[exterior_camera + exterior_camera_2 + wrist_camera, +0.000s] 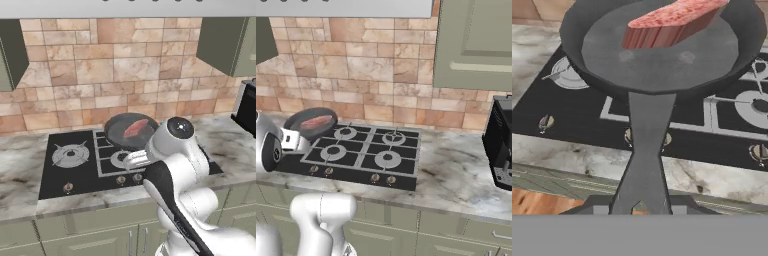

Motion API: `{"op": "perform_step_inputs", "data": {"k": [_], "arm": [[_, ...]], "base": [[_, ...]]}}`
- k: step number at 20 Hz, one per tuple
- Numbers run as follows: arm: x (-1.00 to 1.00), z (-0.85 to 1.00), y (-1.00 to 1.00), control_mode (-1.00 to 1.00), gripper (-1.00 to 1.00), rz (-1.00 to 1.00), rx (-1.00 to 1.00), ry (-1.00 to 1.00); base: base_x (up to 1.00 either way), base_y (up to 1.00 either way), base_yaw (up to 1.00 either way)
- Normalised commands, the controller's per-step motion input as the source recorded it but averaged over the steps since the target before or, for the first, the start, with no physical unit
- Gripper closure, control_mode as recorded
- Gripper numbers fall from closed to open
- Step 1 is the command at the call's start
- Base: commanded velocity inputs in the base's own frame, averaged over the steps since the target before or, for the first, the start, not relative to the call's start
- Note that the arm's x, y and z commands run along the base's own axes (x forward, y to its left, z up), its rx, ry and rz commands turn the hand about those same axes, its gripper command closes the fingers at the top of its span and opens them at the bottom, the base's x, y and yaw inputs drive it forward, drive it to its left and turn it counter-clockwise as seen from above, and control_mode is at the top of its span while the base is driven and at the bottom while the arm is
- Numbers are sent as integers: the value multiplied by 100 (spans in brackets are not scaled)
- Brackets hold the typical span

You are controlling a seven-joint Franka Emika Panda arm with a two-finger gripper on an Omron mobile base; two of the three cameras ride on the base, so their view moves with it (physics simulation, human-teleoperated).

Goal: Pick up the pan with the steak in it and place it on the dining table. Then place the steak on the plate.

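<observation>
The end effector (641, 202) is gripping the near end of the pan's handle, its jaws closed tight on either side of it. The pan (131, 131) is being held above the stove (80, 160), lifted clear of the burners as far as the hand view suggests, over the middle of the hob in the left base view and toward the stove's left side in the right base view. The steak (672, 22) is lying inside the pan, toward its far side, resting flat on the pan floor.

As for progress, the pick-up is looking done (the pan appears to be off the grates, though the exact clearance is hard to judge). Everything else is remaining: carrying the pan to the dining table, setting it down, then moving the steak onto the plate.

The pan's long axis is running along its handle, near to far: the handle is pointing back toward the robot and the bowl is pointing away toward the tiled wall (115, 65). The steak's long axis is lying crosswise to the handle, angled left-near to right-far. The marbled surface (456, 175) is stretching to the right of the stove.
</observation>
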Motion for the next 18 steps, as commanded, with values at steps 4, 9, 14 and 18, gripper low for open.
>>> {"op": "perform_step_inputs", "data": {"k": [4,9,14,18], "arm": [[-96,8,-2,-100,100,15,-1,5],[-92,0,-4,-100,100,13,1,0],[-4,0,0,-100,100,0,0,0],[0,0,0,100,100,0,0,0]], "base": [[0,0,0],[0,0,0],[0,0,0],[-4,0,0]]}}
